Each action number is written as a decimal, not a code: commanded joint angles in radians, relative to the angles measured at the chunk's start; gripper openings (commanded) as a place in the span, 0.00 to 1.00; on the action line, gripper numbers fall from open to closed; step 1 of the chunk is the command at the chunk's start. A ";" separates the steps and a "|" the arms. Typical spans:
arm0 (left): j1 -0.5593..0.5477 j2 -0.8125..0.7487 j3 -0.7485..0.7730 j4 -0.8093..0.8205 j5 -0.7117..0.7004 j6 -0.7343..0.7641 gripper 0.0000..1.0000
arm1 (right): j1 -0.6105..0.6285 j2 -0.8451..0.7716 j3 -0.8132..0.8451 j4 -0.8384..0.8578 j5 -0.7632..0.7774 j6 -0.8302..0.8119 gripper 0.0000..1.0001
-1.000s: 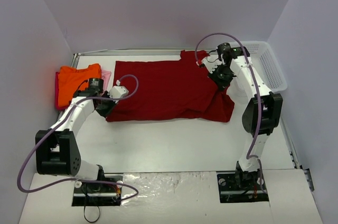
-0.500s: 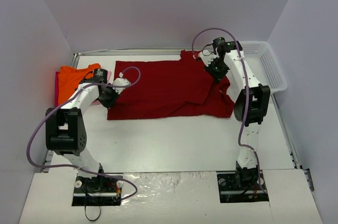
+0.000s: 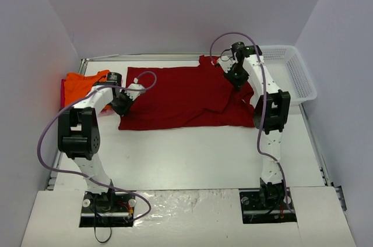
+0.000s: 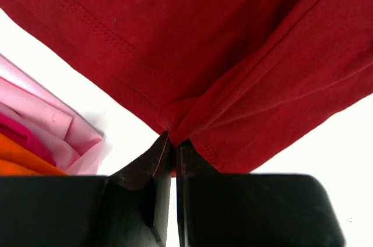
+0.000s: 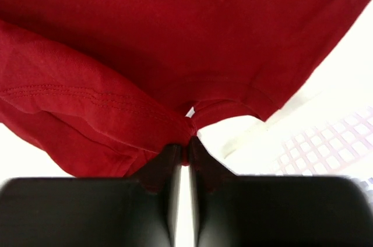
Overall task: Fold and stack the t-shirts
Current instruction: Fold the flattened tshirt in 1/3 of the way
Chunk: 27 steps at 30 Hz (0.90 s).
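The big dark red shirt (image 3: pixel 180 98) lies spread across the far half of the white table (image 3: pixel 192 154), sideways on. Its right part is rumpled and doubled over itself.

The left gripper (image 4: pixel 172 142) is closed tight on a small pinch of cloth at the shirt's left edge. The fabric is drawn up into creases that fan away from the black fingers (image 4: pixel 145 168). The right gripper (image 5: pixel 187 141) is clamped in the same way on a bunched fold at the shirt's far right side, with a stitched hem running just beside the pinch. Both arms reach well forward from their bases, one to each end of the shirt.

At the table's left edge sits the orange shirt (image 3: pixel 81 84), folded. From the left wrist a pale pink shirt (image 4: pixel 49 133) shows in folded layers right next to it, with a narrow strip of bare table between that pile and the red shirt's hem. A white mesh basket (image 3: pixel 297 75) stands at the far right corner, close to the right gripper.
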 commanded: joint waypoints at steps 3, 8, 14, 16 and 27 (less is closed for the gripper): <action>0.012 0.001 0.041 -0.002 -0.032 -0.019 0.02 | -0.007 0.035 0.038 -0.038 0.017 0.000 0.27; 0.012 0.008 0.044 0.044 -0.110 -0.057 0.02 | -0.005 0.044 0.041 0.031 0.016 0.035 0.38; 0.012 -0.037 0.063 0.106 -0.170 -0.101 0.34 | -0.002 0.003 0.031 0.102 0.002 0.072 0.36; 0.011 -0.051 0.070 0.101 -0.173 -0.111 0.45 | 0.001 -0.019 -0.001 0.102 -0.024 0.073 0.35; 0.009 -0.182 0.008 0.132 -0.193 -0.172 0.62 | 0.043 -0.287 -0.428 0.102 -0.145 0.034 0.35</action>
